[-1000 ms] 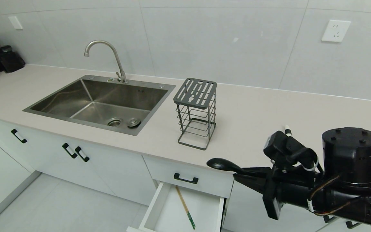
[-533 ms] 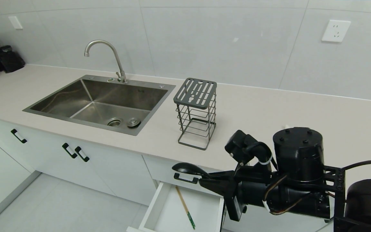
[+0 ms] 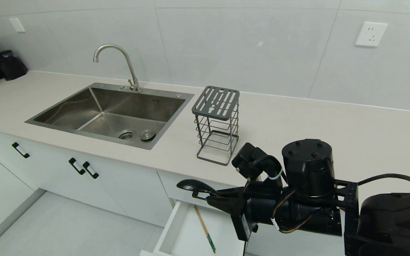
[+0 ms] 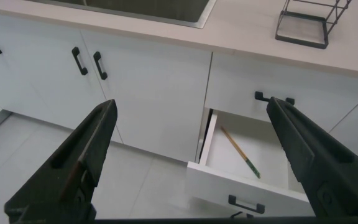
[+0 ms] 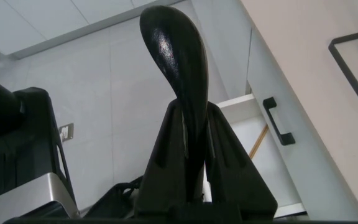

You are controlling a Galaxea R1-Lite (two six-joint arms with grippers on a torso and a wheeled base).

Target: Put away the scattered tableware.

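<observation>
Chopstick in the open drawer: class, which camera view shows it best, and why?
The left wrist view: the chopstick lies whole, wooden end to green tip, inside the drawer. In the head view the chopstick sits close to the bottom edge. The right wrist view catches a short stretch of chopstick.

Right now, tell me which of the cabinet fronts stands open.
The lower drawer, pulled out with a chopstick lying in it; the drawer above and the doors under the sink are shut.

A pale countertop (image 3: pixel 297 121) held an inset steel sink (image 3: pixel 133 103) and, just beside it, an upright dark wire rack (image 3: pixel 216 101). Below, an open white drawer (image 3: pixel 187 234) held one chopstick (image 3: pixel 205 231).
</observation>
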